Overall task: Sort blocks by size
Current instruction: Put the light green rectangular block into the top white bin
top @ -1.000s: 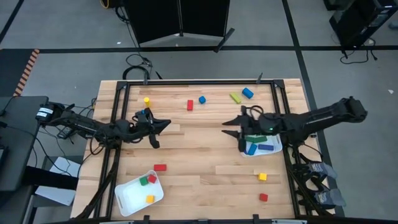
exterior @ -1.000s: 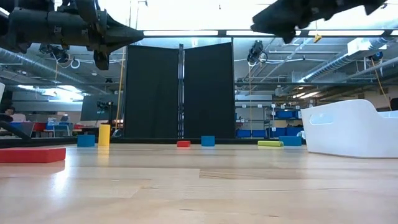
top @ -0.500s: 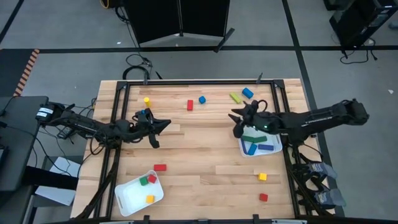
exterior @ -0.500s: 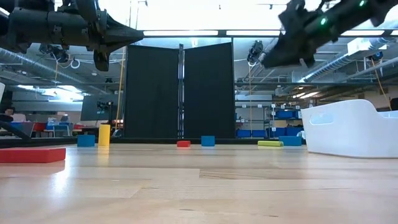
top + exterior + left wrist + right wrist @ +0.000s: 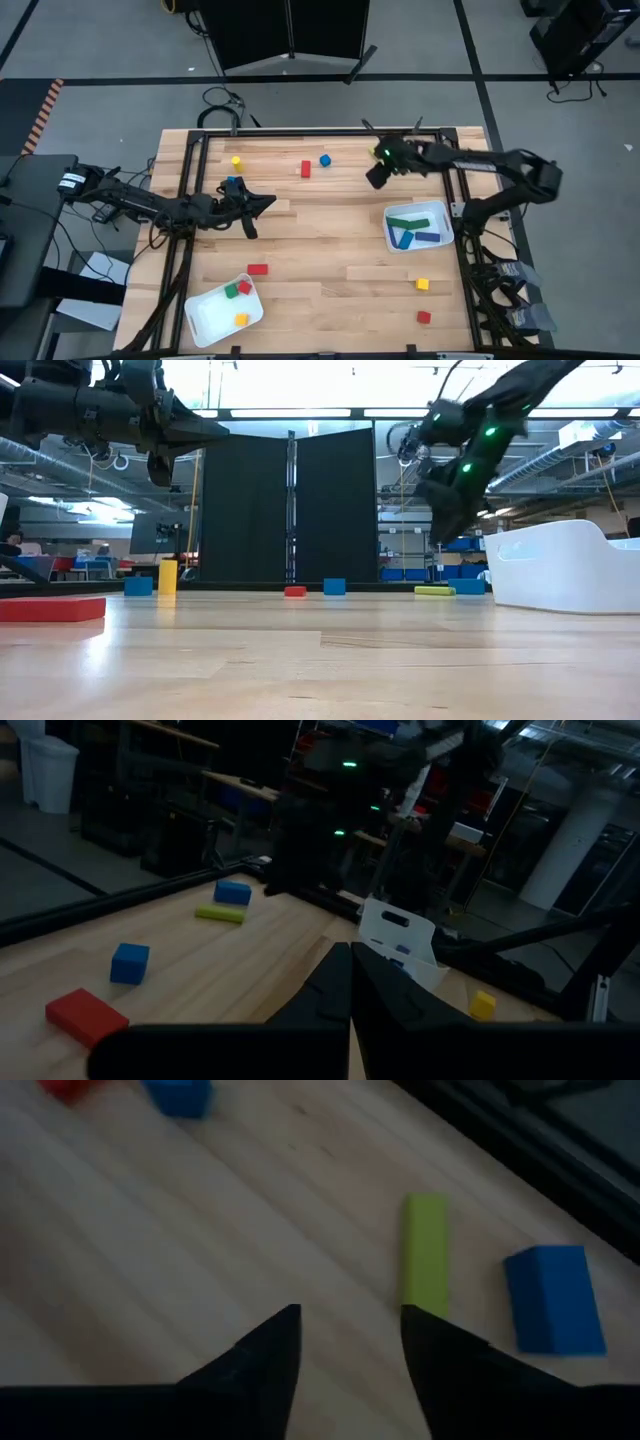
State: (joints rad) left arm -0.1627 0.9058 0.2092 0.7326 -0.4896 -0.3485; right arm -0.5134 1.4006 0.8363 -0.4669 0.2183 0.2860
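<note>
My right gripper (image 5: 374,178) is open and empty. It hangs above the table's far right part, pointing down (image 5: 447,536). In the right wrist view its fingers (image 5: 350,1335) stand just short of a lime-green bar (image 5: 426,1252), which lies flat beside a blue block (image 5: 553,1300). The arm hides both blocks in the high view. My left gripper (image 5: 264,203) is shut and empty, raised over the table's left middle (image 5: 215,430). A red block (image 5: 306,169) and a blue cube (image 5: 325,160) lie at the far middle.
A white tray (image 5: 440,238) at the right holds green and blue bars. A white tray (image 5: 205,318) at the near left holds red, green and yellow cubes. A yellow cylinder (image 5: 236,160), a blue block (image 5: 232,182), a red bar (image 5: 258,269), a yellow cube (image 5: 422,284) and a red cube (image 5: 424,317) lie loose.
My right gripper has gone from above the right tray toward the table's far edge. It has tipped nose-down and come lower, and now stands over the green bar and blue block.
</note>
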